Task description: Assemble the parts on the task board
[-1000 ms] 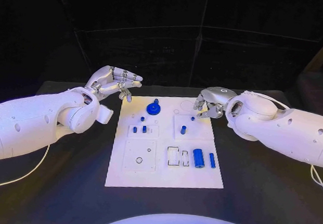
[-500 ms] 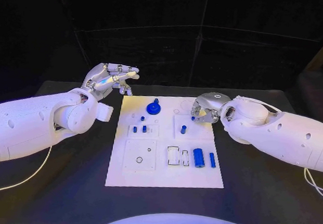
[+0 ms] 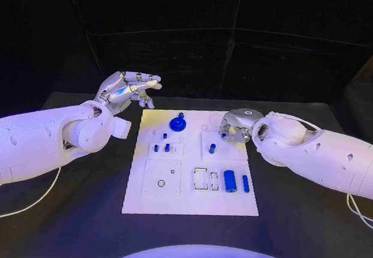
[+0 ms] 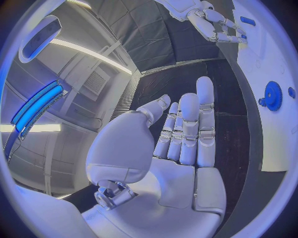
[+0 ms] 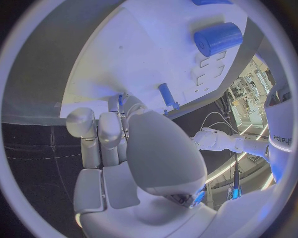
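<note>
The flat white task board [image 3: 191, 189] is lying between the two hands, blue parts on it. The left hand [image 3: 127, 91] is hovering off its far corner, fingers straight and apart, holding nothing, now raised slightly. The right hand [image 3: 236, 125] is curling over the board's far edge, lower than before; its grip cannot be told. A round blue knob [image 3: 177, 125] is standing between the hands, a smooth blue cylinder [image 3: 229, 182] nearer the robot.

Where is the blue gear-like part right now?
In the head view the gear part sits at the far end of the task board, on its left half, between the left hand and the right hand, touched by neither.
</note>
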Controlling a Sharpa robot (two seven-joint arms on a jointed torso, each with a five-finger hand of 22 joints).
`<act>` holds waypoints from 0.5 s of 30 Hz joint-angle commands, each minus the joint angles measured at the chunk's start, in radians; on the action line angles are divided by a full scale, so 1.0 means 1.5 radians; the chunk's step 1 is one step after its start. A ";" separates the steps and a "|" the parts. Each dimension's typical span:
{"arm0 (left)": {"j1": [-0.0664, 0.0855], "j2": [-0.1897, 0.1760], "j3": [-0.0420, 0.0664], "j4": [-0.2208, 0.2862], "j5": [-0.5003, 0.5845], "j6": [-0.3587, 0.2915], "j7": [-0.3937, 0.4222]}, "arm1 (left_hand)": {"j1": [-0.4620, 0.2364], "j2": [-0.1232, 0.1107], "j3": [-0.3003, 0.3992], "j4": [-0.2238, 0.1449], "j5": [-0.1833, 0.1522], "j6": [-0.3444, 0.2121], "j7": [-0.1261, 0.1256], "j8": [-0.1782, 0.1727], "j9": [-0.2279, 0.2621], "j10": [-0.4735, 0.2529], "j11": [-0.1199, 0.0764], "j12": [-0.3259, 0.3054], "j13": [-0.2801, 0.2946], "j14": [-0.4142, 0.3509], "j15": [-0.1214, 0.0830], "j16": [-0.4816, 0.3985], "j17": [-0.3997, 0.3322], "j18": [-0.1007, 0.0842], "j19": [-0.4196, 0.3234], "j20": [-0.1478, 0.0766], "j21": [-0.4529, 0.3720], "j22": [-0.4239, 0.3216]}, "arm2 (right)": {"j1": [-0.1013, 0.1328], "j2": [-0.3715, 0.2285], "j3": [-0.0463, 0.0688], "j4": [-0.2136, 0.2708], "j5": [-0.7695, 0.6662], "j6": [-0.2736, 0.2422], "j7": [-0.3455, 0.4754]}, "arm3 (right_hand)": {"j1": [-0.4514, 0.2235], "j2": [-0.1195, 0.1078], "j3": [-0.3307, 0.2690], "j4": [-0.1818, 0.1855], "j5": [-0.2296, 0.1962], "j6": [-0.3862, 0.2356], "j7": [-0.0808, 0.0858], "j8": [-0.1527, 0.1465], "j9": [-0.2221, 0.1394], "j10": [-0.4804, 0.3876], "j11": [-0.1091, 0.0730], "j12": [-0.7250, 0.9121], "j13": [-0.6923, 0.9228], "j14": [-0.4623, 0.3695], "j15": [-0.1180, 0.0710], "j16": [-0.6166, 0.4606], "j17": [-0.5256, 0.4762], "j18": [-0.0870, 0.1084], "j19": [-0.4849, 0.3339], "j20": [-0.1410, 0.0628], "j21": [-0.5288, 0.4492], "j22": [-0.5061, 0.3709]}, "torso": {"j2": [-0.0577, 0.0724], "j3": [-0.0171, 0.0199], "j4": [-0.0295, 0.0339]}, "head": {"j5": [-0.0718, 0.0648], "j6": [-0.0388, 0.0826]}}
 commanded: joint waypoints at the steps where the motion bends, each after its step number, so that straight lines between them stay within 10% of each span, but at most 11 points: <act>1: 0.001 0.001 0.000 -0.001 0.008 0.013 0.009 | -0.008 0.001 -0.002 0.002 0.004 -0.005 0.001 0.000 -0.001 -0.005 0.001 0.003 0.000 -0.005 0.000 -0.002 -0.001 0.008 -0.005 -0.001 -0.002 -0.001 | -0.002 0.003 0.000 -0.003 0.000 0.012 0.006 | 0.005 0.000 0.013 -0.001 -0.004 0.008 0.001 -0.002 0.001 0.010 0.000 -0.002 -0.005 0.015 0.001 0.006 0.004 -0.004 0.007 -0.001 0.005 0.007 | 0.000 0.0001 0.0001 | 0.000 -0.001; 15: 0.001 0.003 0.000 -0.007 0.008 0.021 -0.002 | -0.008 0.001 -0.003 0.002 0.004 -0.007 0.002 0.000 -0.001 -0.008 0.002 0.004 0.000 -0.007 0.001 -0.002 -0.002 0.008 -0.006 -0.001 -0.004 -0.003 | -0.006 0.008 0.000 -0.008 -0.006 0.011 0.000 | 0.008 -0.009 0.098 -0.036 -0.011 0.051 -0.007 0.007 0.006 0.062 -0.011 -0.001 -0.020 0.018 -0.008 0.024 0.016 -0.010 0.024 -0.010 0.031 0.046 | 0.000 0.0001 -0.0003 | 0.002 -0.005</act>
